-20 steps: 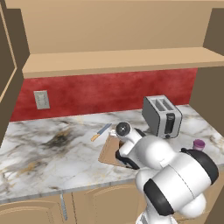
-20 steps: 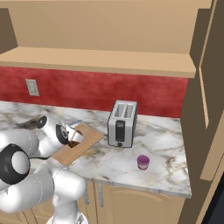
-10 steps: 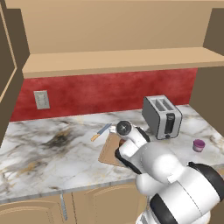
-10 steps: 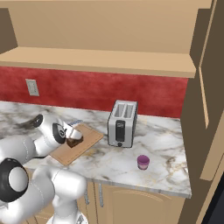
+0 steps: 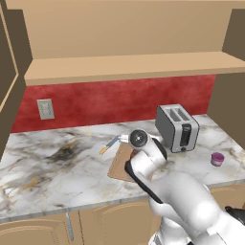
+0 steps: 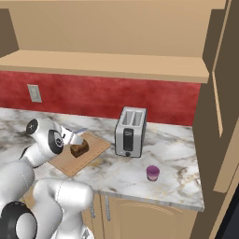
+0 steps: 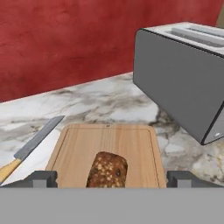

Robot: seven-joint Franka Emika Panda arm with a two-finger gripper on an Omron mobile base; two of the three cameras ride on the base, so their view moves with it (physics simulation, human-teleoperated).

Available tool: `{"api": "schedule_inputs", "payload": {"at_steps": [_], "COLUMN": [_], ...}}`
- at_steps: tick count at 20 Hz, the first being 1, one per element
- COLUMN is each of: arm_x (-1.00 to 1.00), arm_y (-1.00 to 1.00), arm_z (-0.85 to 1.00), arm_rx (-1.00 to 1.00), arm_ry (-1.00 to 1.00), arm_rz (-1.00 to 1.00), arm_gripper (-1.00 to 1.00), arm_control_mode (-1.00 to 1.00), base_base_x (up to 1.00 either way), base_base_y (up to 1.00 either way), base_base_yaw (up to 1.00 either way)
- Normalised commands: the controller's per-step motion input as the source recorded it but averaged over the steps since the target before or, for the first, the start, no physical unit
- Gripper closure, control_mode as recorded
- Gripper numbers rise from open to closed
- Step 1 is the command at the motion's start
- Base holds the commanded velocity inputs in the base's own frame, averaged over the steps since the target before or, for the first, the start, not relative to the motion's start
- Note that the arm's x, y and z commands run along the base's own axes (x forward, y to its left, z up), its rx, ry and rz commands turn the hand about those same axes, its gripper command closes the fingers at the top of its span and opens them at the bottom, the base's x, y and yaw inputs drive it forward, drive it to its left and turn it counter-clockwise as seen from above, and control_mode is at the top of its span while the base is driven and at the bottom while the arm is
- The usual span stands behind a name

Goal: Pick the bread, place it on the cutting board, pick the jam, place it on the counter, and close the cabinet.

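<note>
The bread, a small dark brown loaf, lies on the wooden cutting board. My gripper hangs low over the board, open, one fingertip on each side of the loaf and neither touching it. From the right, the gripper is just left of the bread on the cutting board. The purple jam stands on the counter right of the toaster; it is also at the counter's right end as the jam. The cabinet above is open, its door swung out.
A silver toaster stands just right of the board, close to the hand. A knife with an orange handle lies left of the board. A wall socket sits on the red backsplash. The open cabinet shelf overhangs the counter.
The hand has drawn back slightly to the left, away from the bread, which stays on the board. The arm's lower links have swung round.
</note>
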Motion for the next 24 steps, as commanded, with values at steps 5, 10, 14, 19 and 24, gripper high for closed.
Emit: {"api": "schedule_inputs", "payload": {"at_steps": [5, 10, 14, 19, 24], "arm_x": [-0.27, -0.32, -0.34, -0.34, -0.35], "arm_y": [0.00, 0.00, 0.00, 0.00, 0.00], "arm_z": [0.32, 0.31, 0.25, 0.15, 0.09], "arm_rx": [0.00, 0.00, 0.00, 0.00, 0.00], "arm_ry": [-0.04, -0.03, -0.01, 0.00, 0.00], "arm_rz": [0.07, 0.07, 0.08, 0.08, 0.09], "arm_gripper": [-1.00, -1.00, -1.00, -1.00, -1.00], "arm_control_mode": [-1.00, -1.00, -1.00, -1.00, -1.00], "base_base_x": [0.00, 0.00, 0.00, 0.00, 0.00], "base_base_y": [0.00, 0.00, 0.00, 0.00, 0.00], "base_base_yaw": [0.00, 0.00, 0.00, 0.00, 0.00]}}
